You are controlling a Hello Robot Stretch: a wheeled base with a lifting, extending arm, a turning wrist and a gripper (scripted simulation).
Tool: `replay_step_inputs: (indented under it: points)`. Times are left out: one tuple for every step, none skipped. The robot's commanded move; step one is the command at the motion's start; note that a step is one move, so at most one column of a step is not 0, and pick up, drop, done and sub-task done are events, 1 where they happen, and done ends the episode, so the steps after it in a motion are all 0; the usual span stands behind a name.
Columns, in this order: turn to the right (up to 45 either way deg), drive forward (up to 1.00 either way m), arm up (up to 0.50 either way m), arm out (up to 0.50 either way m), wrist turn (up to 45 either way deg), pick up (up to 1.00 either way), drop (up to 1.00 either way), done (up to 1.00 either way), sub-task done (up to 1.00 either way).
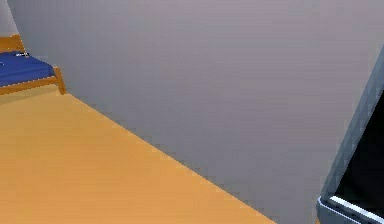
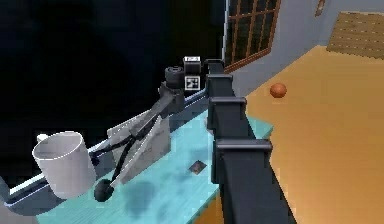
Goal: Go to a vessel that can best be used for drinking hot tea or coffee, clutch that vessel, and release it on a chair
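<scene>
Forward view: blocked 12 to 4 o'clock by grey wall (image 1: 230, 80); dark panel (image 1: 365, 150) at 4. Open floor (image 1: 80, 160) toward 8, bed (image 1: 25, 72) at 10.
Arm side view: pale tabletop (image 2: 170, 185) low, white mug (image 2: 62, 163) at 8, small dark object (image 2: 199, 167) at 6. Open floor at 3, orange ball (image 2: 278, 90) at 2.

You're facing a grey wall (image 1: 220, 80) — orange floor (image 1: 90, 170) is stretching out below the wall, a blue-topped wooden bed (image 1: 25, 70) is sitting at the wall's left end, and a dark grey-framed panel (image 1: 365, 160) is standing at its right.
</scene>
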Motion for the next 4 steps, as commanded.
replay_step_inputs:
  points:
    - [0.0,0.00,0.00,-0.30,0.0,0.00,0.00,0.00,0.00]
    - [-45.0,0.00,0.00,0.00,0.0,0.00,0.00,0.00,0.00]
    - [-24.0,0.00,0.00,0.00,0.0,0.00,0.00,0.00,0.00]
    - [0.0,0.30,0.00,0.00,0.0,0.00,0.00,0.00,0.00]
